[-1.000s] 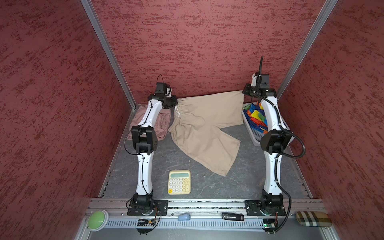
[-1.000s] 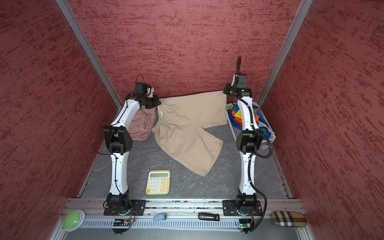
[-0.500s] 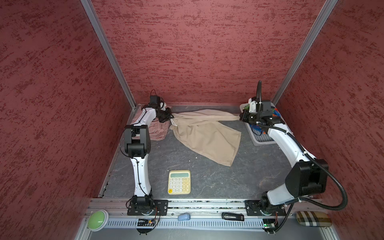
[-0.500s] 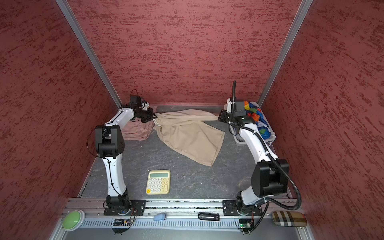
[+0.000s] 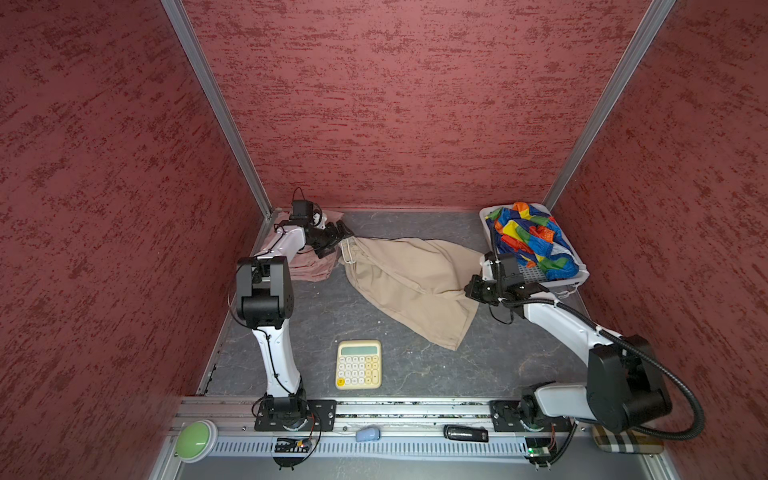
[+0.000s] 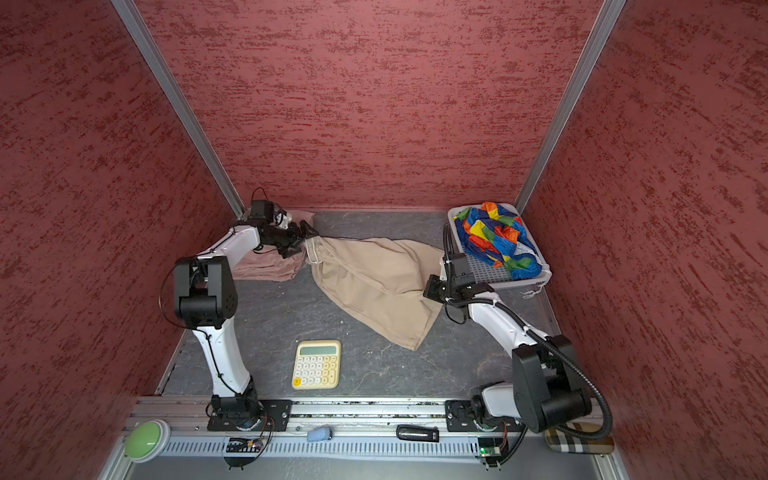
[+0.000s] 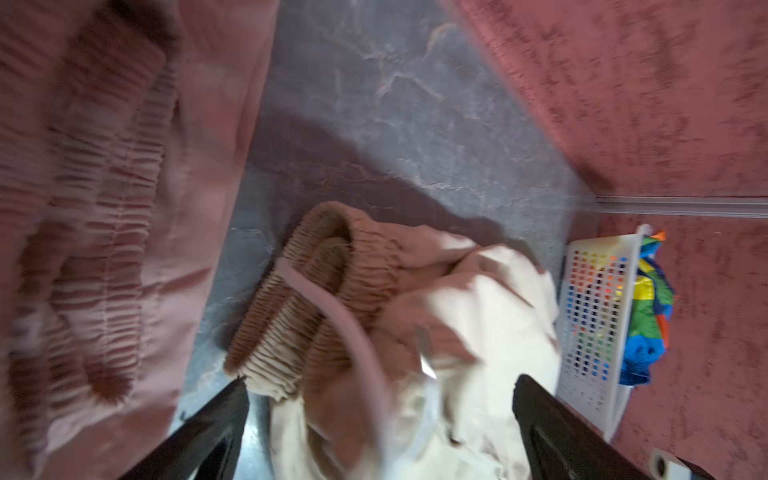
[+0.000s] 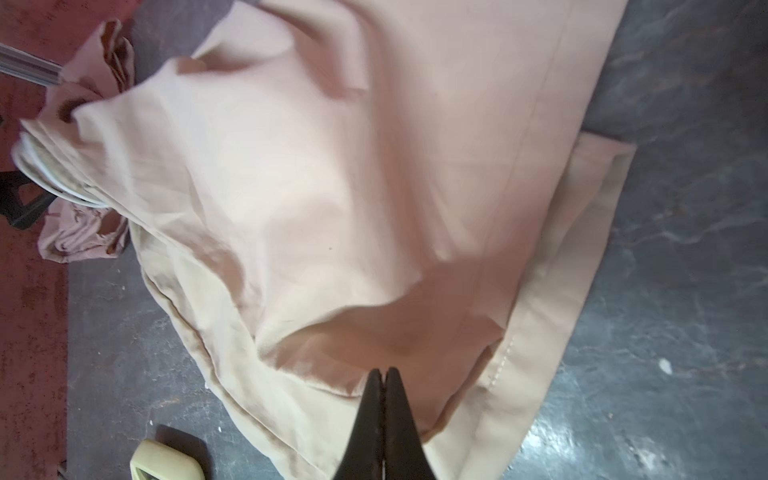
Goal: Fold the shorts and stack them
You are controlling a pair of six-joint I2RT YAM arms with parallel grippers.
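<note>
Both arms have dropped low, and the tan shorts [image 5: 411,282], which hung up in the air between them, now lie spread on the grey table [image 5: 316,328]. The left pincer [image 7: 380,379] has just let go. Its two black jaws stand wide apart. The bunched waistband with its white string lies loose just past them, and nothing holds it. The right pincer [image 8: 382,372] is squeezed tight and looks to pinch a fold of the tan shorts near a leg hem, close to the white basket [image 5: 565,283].

The pink shorts [image 5: 311,268] lie by the back left corner, just beside the tan waistband. The rainbow shorts [image 5: 528,241] sit in the basket.

To do this step well, I think the right pincer should let go too, so the cloth rests flat. Then the lumps need smoothing before one leg is folded over the other. The string could snag, so watch it, and keep the cloth off the calculator [image 5: 358,364].
</note>
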